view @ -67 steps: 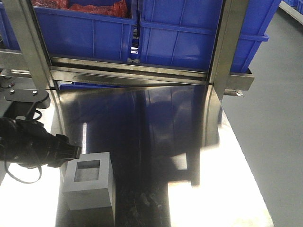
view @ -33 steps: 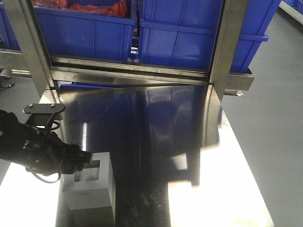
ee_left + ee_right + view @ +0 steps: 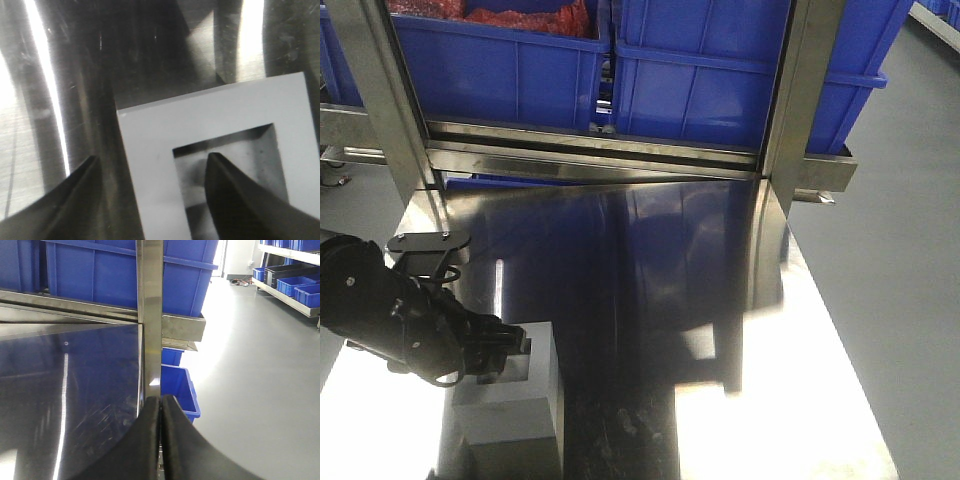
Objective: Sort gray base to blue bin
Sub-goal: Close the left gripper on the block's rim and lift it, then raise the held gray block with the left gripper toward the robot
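Note:
The gray base (image 3: 515, 415) stands on the steel table (image 3: 650, 260) near its front left, recess facing up. My left gripper (image 3: 508, 350) hangs over its top. In the left wrist view the gray base (image 3: 210, 117) fills the lower right, and my left gripper (image 3: 152, 159) is open astride the left border: one fingertip (image 3: 220, 175) inside the recess, the other (image 3: 82, 175) outside the block's left face. My right gripper (image 3: 160, 399) is shut on nothing at the table's right edge. Blue crates (image 3: 720, 80) sit on the shelf behind; I cannot tell which one is the blue bin.
Two steel uprights (image 3: 805, 90) and a crossbar (image 3: 590, 155) front the shelf. The left shelf crate (image 3: 500, 60) holds red material. Another blue bin (image 3: 179, 390) stands on the floor beside the table's right edge. Grey floor lies to the right.
My left arm has moved right and toward the gray base. Its fingers went from beside the block's left edge to over its top, one entering the recess. The block has not moved.

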Robot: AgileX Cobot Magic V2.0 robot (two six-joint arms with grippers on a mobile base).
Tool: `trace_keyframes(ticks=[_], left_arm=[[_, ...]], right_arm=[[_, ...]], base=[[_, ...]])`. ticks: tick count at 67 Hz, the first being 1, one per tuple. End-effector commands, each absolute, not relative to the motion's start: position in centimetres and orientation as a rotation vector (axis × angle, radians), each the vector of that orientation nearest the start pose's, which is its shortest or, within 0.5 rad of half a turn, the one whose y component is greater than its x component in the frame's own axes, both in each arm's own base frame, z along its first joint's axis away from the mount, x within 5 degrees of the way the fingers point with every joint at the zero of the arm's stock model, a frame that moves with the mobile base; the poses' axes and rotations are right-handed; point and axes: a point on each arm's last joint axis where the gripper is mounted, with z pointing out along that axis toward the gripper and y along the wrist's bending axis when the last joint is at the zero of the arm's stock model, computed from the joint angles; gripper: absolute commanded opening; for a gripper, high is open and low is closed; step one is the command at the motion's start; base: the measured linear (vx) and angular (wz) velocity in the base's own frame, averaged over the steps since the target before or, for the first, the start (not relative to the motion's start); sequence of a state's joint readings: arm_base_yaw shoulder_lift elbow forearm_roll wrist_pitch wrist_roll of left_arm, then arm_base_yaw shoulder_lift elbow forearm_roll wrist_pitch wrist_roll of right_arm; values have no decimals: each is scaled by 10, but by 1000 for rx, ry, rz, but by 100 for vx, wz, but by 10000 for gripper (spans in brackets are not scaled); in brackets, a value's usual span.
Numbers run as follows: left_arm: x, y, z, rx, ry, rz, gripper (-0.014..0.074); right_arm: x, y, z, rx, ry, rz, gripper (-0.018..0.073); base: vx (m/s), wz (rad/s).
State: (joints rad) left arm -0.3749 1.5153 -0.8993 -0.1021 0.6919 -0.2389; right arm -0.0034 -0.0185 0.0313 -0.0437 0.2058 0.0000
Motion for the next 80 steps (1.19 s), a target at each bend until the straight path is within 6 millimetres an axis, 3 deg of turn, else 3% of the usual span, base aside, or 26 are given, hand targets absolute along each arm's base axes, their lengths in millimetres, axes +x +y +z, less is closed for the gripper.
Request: trace_keyframes(ticks=[1,17,31,43,80], left_arm=[[262,-112,226,94,2769,-287,336],[262,-112,226,137,2764,-279,-11],[261,-111,238,161,2694,-293,-9],[245,-104,262,156,2492,-342,-8],[124,-52,292,257,1904,-371,-7]], right_arm=[[56,-1,191,-43,1619,-59,-5],[56,-1,191,-43,1620,-59,-5],[56,-1,191,-43,1620,-59,-5],[56,-1,191,-43,1620,-59,-5],[56,-1,191,-43,1620,-59,-5]], base=[[0,0],[0,0],[0,0],[0,0],[0,0]])
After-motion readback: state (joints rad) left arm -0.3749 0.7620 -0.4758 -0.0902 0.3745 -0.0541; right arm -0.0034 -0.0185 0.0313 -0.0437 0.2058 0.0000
